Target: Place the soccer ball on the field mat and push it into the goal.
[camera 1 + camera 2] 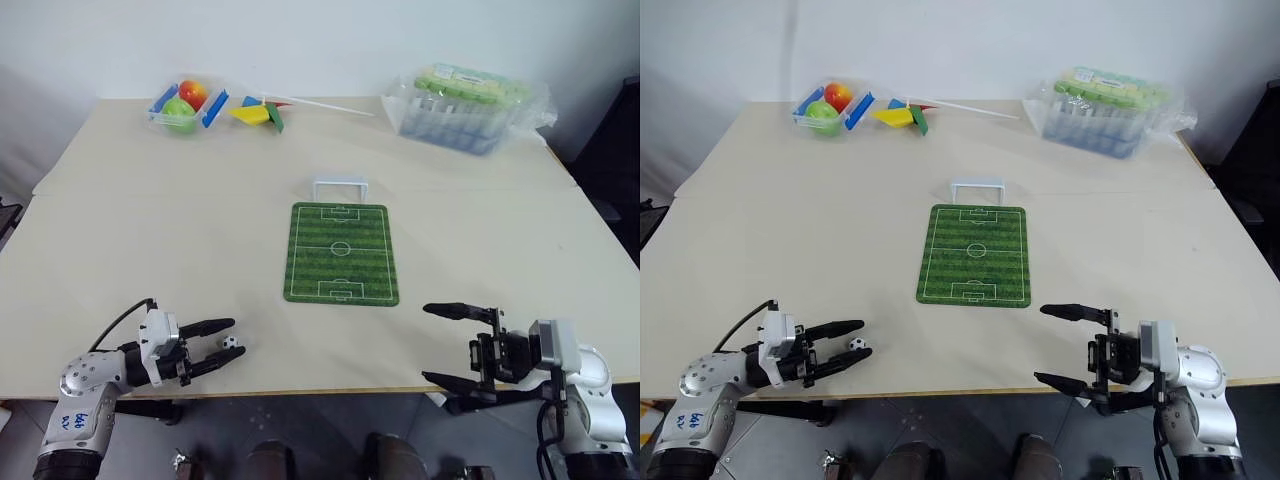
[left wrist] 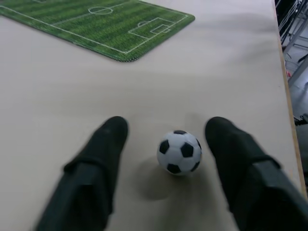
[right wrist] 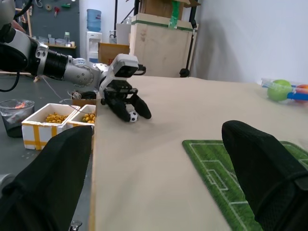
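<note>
Beige and matte, the counter [image 1: 200, 230] that we work over carries the flat green rectangular field mat [image 1: 341, 252] with white pitch lines near its middle. Just beyond the mat's far short edge stands the small white wire-like goal [image 1: 340, 187], close to the mat, though we cannot tell whether they touch.

The tiny white soccer ball with black patches [image 1: 230, 343] sits on the bare counter near the front edge on our left, well apart from the mat. Our left tool [image 1: 222, 345] lies low over the counter with its two black fingers [image 2: 98, 163] on either side of the ball. In the left wrist view there is a gap between the ball and each finger, narrower on one side, so the tool is partly open and has no grip on the ball.

Our right tool [image 1: 440, 345] hangs at the front edge on our right, fingers spread wide and holding nothing.

At the far left sits a clear plastic tray with blue sides [image 1: 185, 105] holding red and green fruit-like balls. Beside it lie yellow, blue and green flat pieces [image 1: 258, 113]. At the far right is a clear plastic pack of tubes [image 1: 462, 108].
</note>
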